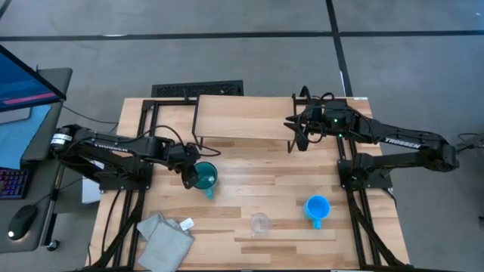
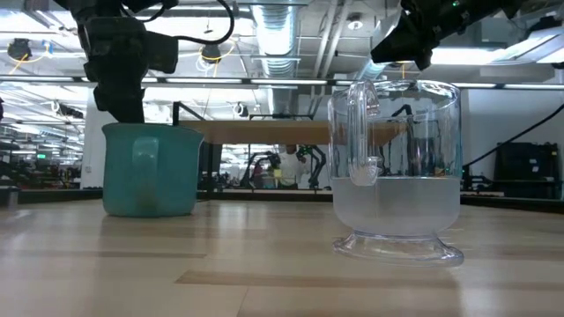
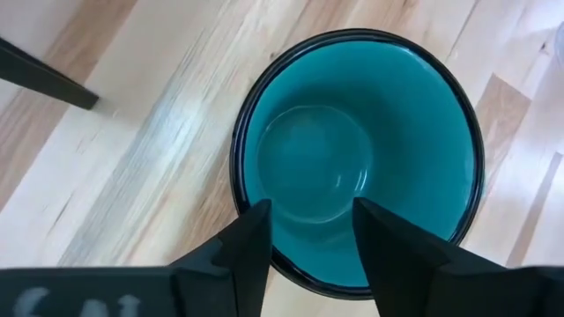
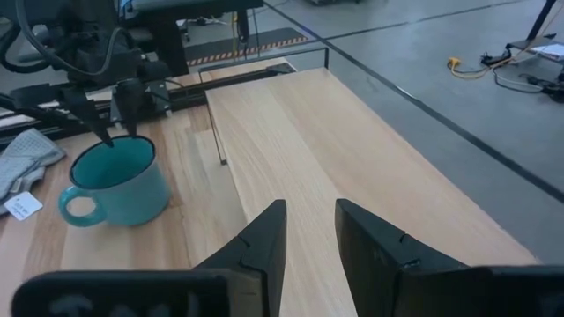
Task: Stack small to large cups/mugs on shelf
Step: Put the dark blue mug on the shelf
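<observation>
The teal mug [image 1: 204, 177] stands upright on its base on the tabletop, near the shelf's left front leg, with its handle [image 1: 209, 193] toward the near edge. My left gripper [image 1: 189, 174] is open and points down. Its fingertips [image 3: 256, 238] hang over the mug's opening, at the rim's left side. The blue mug [image 1: 317, 208] and the clear cup [image 1: 259, 223] stand on the table near the front. The light-wood shelf [image 1: 242, 117] stands at the back. My right gripper [image 1: 295, 136] hovers open and empty over the shelf's right end [image 4: 291, 132].
A grey folded cloth [image 1: 162, 238] with a white tag lies at the table's near left corner. The shelf's thin black legs [image 1: 197, 121] stand close to the teal mug. Bare tabletop lies between the mugs and the shelf.
</observation>
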